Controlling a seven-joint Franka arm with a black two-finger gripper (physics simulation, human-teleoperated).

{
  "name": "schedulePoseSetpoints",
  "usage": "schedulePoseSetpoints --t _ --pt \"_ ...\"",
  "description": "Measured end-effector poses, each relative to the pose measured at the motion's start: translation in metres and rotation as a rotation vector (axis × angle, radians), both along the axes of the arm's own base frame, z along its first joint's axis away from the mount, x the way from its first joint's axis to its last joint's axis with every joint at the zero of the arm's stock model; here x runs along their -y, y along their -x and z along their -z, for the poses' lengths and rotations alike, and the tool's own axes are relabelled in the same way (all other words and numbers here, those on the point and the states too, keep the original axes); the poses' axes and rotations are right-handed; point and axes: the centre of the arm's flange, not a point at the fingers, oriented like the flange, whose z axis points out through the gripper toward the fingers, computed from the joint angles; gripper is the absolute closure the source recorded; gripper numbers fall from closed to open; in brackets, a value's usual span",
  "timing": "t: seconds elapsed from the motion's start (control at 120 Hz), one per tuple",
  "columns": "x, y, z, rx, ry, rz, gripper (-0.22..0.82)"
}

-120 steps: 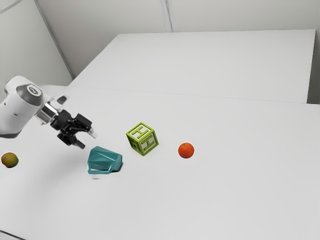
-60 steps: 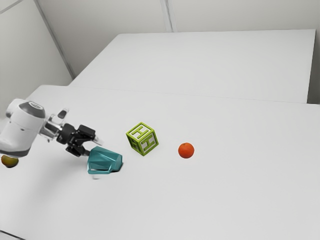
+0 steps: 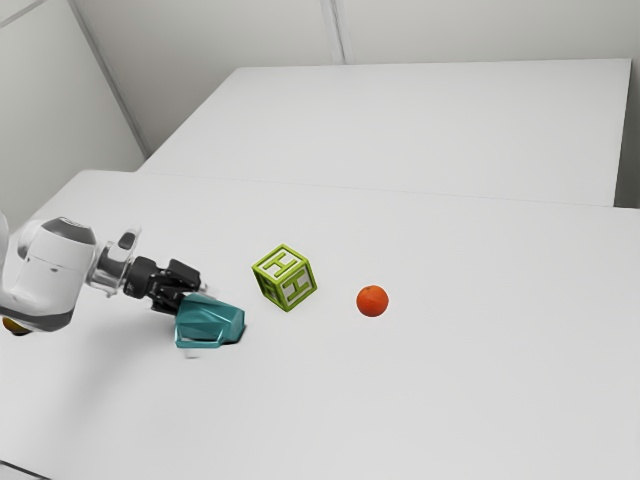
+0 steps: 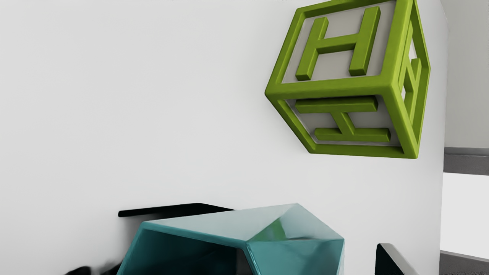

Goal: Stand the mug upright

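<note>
The teal faceted mug lies on its side on the white table, its narrower end toward the exterior view's right. My gripper is low at the mug's left end in that view, one finger partly hidden behind it. In the wrist view the mug has its dark hollow facing the hand. The gripper is open there, with its fingers wide apart and the mug between them; a gap shows between the mug and one fingertip. A thin black shape beside the mug is hard to identify.
A green-framed block with H letters rests just beyond the mug, toward the exterior view's right. Farther that way is an orange fruit. A brownish round fruit is partly covered by the arm at the exterior view's left.
The hand has come down and toward the exterior view's right, from above the table to the mug's end. The arm now covers most of the brownish fruit. Mug, block and orange have stayed put.
</note>
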Motion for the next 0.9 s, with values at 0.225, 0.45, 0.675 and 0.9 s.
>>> schedulePoseSetpoints --t 0.225,0.45,0.675,0.9 --pt "0.0 -0.001 -0.001 0.041 -0.014 0.024 0.63" --pt "0.006 -0.005 -0.023 0.104 -0.044 0.056 0.72" --pt "0.021 -0.01 -0.061 0.184 -0.08 0.106 0.77" --pt "0.034 -0.015 -0.097 0.206 -0.199 0.234 0.78"
